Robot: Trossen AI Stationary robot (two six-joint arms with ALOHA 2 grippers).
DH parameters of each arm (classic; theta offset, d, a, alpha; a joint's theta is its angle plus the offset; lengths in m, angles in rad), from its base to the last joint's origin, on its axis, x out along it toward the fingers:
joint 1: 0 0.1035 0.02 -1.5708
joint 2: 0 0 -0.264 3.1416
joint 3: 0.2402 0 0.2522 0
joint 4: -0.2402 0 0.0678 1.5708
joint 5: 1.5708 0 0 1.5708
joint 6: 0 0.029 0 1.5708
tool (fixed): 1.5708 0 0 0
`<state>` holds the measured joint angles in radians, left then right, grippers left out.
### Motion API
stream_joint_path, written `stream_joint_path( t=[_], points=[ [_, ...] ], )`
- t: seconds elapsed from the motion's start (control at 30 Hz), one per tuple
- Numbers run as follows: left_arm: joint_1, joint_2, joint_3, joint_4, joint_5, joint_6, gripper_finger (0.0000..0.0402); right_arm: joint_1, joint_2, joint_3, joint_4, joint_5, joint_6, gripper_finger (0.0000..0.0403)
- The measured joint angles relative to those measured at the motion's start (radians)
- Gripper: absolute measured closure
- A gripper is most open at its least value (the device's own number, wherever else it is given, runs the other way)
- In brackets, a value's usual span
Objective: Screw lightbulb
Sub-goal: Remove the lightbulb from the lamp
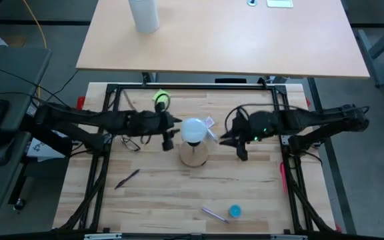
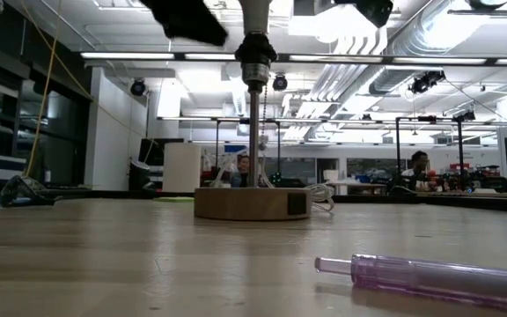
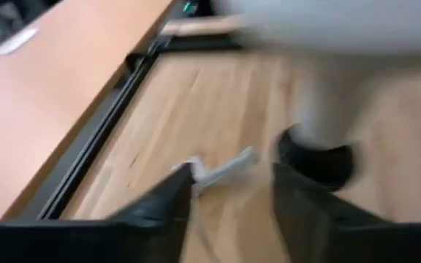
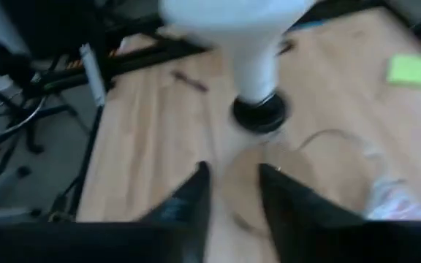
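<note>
The white lightbulb (image 1: 194,129) stands upright with its narrow neck (image 4: 253,73) in a black socket (image 4: 259,114). The socket sits on a stem above a round wooden disc (image 1: 193,156). My left gripper (image 1: 170,137) hovers open just left of the bulb. In its wrist view the left gripper (image 3: 232,172) has nothing between its fingers, and the socket (image 3: 319,158) is beyond them. My right gripper (image 1: 239,145) hovers just right of the bulb. In its own wrist view the right gripper (image 4: 236,168) shows a narrow empty gap.
A black pen (image 1: 129,178) lies near left. A purple pen (image 1: 213,213) and a blue cap (image 1: 235,211) lie by the near edge. Green sticky notes (image 1: 161,100) and a bundled white cord lie behind the lamp. A white cylinder (image 1: 144,15) stands on the far table.
</note>
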<state>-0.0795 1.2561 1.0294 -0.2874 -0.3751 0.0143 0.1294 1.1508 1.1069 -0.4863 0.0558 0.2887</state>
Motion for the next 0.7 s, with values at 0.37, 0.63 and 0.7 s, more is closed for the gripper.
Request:
stream_joint_path(
  t=[0.37,0.63,0.7],
  points=[
    [0.125,0.187,-0.002,0.292,0.3,-0.156,0.0399,0.136,0.084,-0.198,0.429,0.08,0.19,0.0401],
    [0.109,0.183,0.0,0.261,0.371,-0.135,0.0401,0.118,0.177,-0.342,0.934,0.156,0.209,0.0402],
    [0.109,0.183,0.0,0.262,0.371,-0.129,0.0401,0.117,0.223,-0.312,0.936,0.155,0.2,0.0402]
  ],
)
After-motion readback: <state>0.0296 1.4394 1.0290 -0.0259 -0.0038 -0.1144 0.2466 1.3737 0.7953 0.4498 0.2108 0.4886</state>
